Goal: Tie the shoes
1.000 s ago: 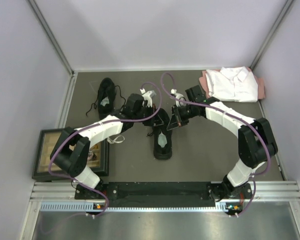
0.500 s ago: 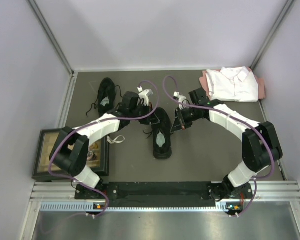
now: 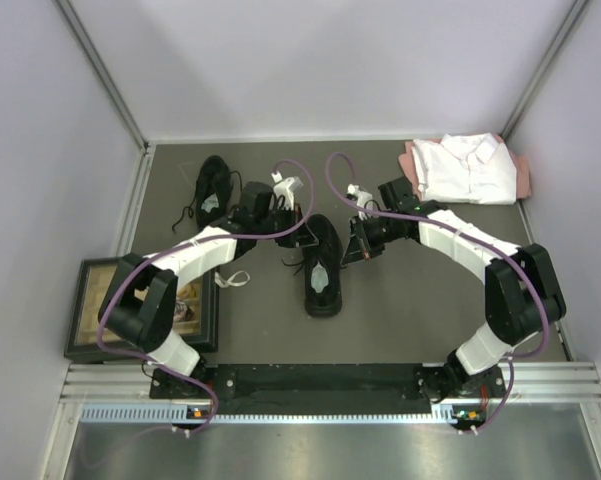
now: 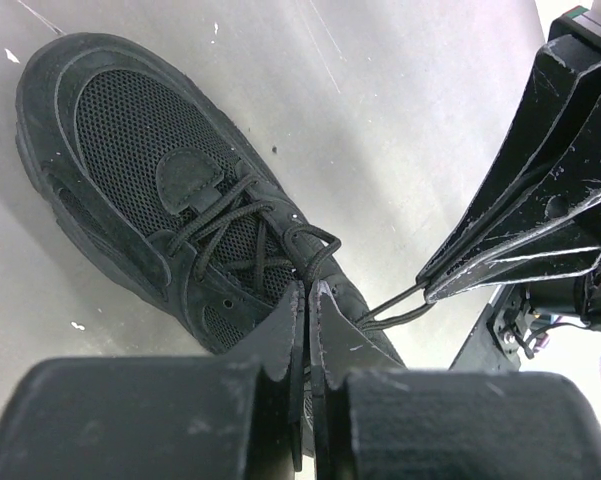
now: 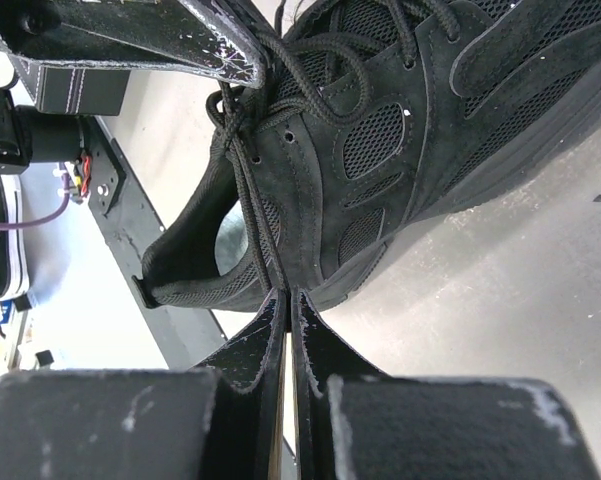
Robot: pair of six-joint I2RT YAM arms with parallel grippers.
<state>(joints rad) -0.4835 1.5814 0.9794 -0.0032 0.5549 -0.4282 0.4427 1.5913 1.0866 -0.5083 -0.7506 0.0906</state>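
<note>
Midway across the table [image 3: 420, 300], between the two arms, I see one black shoe [image 3: 323, 270] lying flat, its pale insole showing from above. The left gripper [image 4: 307, 292] is pinched closed on the laces [image 4: 242, 228] just over the tongue. The right gripper [image 5: 286, 298] sits at the shoe's other side, clamped on a strand that runs taut from the eyelets into its fingertips. The second shoe [image 3: 212, 190] lies well apart toward the far left with its laces loose, and a folded white shirt [image 3: 468, 165] rests in the far right corner.
</note>
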